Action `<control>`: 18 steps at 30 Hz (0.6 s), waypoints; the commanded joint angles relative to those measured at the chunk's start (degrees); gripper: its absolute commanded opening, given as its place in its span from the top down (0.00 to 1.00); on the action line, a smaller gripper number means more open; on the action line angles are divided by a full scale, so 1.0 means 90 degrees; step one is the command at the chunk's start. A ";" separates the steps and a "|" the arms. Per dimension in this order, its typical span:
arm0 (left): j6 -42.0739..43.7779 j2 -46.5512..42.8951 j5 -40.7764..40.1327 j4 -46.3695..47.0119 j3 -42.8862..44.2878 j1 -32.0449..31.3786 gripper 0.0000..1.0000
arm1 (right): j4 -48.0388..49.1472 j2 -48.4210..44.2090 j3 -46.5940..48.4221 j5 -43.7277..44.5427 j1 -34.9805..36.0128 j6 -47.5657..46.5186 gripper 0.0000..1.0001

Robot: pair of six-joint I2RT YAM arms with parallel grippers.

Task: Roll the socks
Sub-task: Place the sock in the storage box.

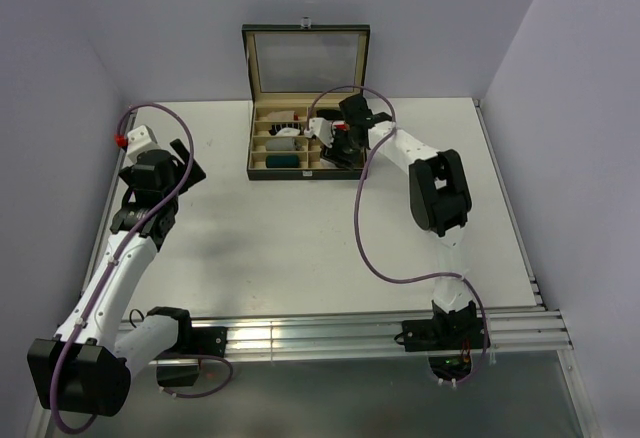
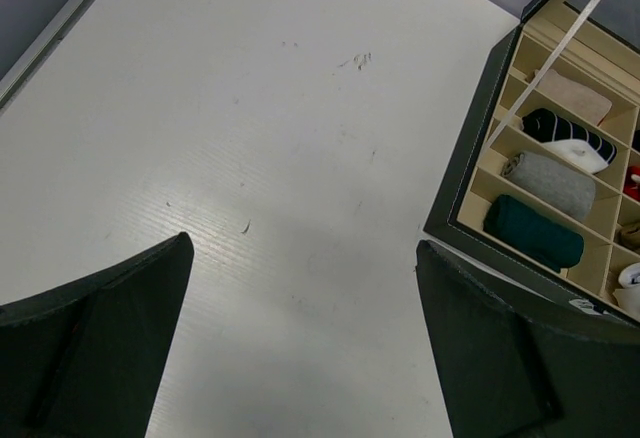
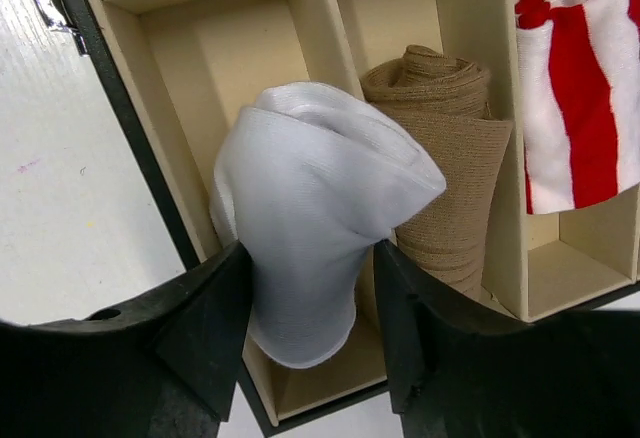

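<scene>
In the right wrist view a rolled white sock (image 3: 320, 208) stands in a compartment of the divided box (image 3: 120, 118), between the fingers of my right gripper (image 3: 310, 253). The left finger touches it, while a narrow gap shows at the right finger, so the jaws stand open around it. Beside it a rolled tan-brown sock (image 3: 450, 158) fills the neighbouring compartment, and a red-and-white striped sock (image 3: 575, 98) lies one compartment further. From above, the right gripper (image 1: 340, 138) is over the box's right half. My left gripper (image 1: 170, 163) hovers open over bare table (image 2: 305, 243), left of the box.
The black box (image 1: 258, 173) stands open at the back centre, lid (image 1: 305, 58) upright. Its left compartments hold teal (image 2: 535, 233), grey (image 2: 550, 183) and black-and-white (image 2: 565, 138) bundles. A purple cable (image 1: 365, 228) loops across the table by the right arm.
</scene>
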 commanded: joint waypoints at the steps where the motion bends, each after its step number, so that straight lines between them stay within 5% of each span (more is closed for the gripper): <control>1: 0.0094 -0.0033 -0.0110 0.0282 0.0037 -0.0013 0.01 | -0.0321 0.0110 0.0130 -0.0456 0.0046 -0.0037 0.40; 18: 0.0143 -0.0102 -0.0071 0.0302 0.0007 -0.0013 0.01 | -0.1141 -0.0593 0.0159 -0.1432 -0.0217 -0.0486 0.37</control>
